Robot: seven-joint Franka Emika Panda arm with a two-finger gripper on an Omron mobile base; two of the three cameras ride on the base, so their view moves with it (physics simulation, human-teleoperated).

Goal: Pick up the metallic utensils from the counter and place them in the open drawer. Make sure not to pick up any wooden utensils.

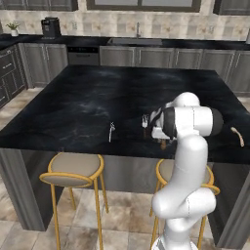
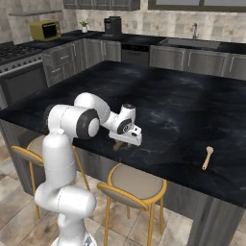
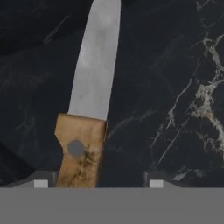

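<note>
A knife with a silver blade [image 3: 94,65] and a brown handle [image 3: 81,148] lies flat on the black counter [image 1: 88,97]. My gripper [image 3: 98,183] hangs low over the handle, its two fingertips apart on either side, the handle close to the left one with a gap on the right. From the base views the gripper [image 1: 162,138] [image 2: 126,139] points down near the counter's front edge, a bit of brown handle [image 2: 116,145] showing under it. A slim silver fork [image 1: 111,131] lies to the left and another silver utensil [image 1: 144,119] just left of the hand. The open drawer is out of view.
A tan wooden spoon [image 1: 238,135] [image 2: 207,157] lies near the counter's right front. Two gold-legged stools [image 1: 73,171] [image 2: 137,185] stand under the front edge. Grey cabinets, a sink and a coffee machine [image 1: 50,27] line the back wall.
</note>
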